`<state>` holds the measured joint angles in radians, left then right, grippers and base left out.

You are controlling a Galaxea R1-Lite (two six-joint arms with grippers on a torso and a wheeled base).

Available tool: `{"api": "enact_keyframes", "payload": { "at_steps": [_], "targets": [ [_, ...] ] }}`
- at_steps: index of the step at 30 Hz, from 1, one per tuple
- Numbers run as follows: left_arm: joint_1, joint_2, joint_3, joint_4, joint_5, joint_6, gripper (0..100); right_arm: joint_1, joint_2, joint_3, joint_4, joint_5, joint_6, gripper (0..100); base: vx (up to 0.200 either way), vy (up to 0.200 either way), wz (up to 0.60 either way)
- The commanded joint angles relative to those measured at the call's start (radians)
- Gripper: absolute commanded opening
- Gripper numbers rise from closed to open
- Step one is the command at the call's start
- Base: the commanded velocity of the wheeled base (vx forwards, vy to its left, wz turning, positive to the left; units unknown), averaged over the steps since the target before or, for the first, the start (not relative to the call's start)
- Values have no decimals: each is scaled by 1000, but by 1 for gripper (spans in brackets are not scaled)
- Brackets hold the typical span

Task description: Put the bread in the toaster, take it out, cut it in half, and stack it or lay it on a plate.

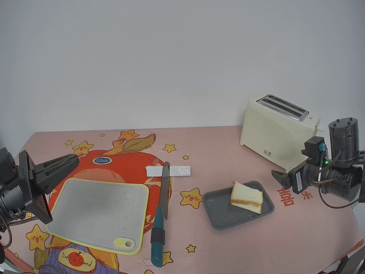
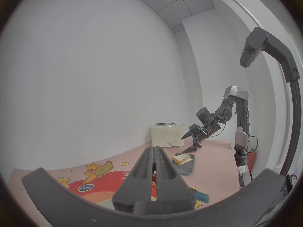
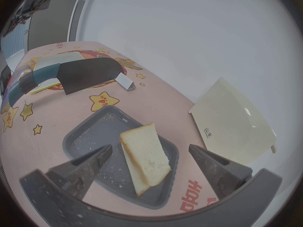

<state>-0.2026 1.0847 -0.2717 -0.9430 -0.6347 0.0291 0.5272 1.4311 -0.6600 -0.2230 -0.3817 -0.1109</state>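
Right gripper (image 3: 150, 148) spread wide, empty, near tray (image 3: 91, 133) edge; left gripper (image 2: 155, 152) closed, empty.

above bread (image 1: 246, 198): open air; only the low rim of the tray (image 1: 220, 212) around it
toaster (image 1: 279, 134): stands just behind the tray, top slots open from above
knife (image 1: 159, 214): lies between cutting board (image 1: 95, 210) and tray, blocks a low sweep

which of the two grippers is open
The right gripper: its jaws stand wide apart, close to the bread on the grey tray. The left gripper has its jaws pressed together, over by the cutting board.
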Motion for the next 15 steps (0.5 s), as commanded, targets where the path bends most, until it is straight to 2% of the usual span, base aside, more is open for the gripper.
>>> {"api": "enact_keyframes", "payload": {
  "at_steps": [1,5,6,9,15],
  "targets": [
    [2,-6,-6,0,3,0,0,-73,-87,33,-1,15,0,100,0,0,0],
    [2,-20,-9,1,23,0,0,-156,-141,43,-1,113,2,100,0,0,0],
    [2,-20,-9,1,35,0,0,-184,-161,51,-1,152,2,100,0,0,0],
    [2,-23,-9,0,55,0,0,-222,-184,65,-4,201,2,100,0,0,0],
    [2,-68,-20,9,70,-6,0,-279,-215,102,-12,268,0,100,0,0,0]
  ]
}}
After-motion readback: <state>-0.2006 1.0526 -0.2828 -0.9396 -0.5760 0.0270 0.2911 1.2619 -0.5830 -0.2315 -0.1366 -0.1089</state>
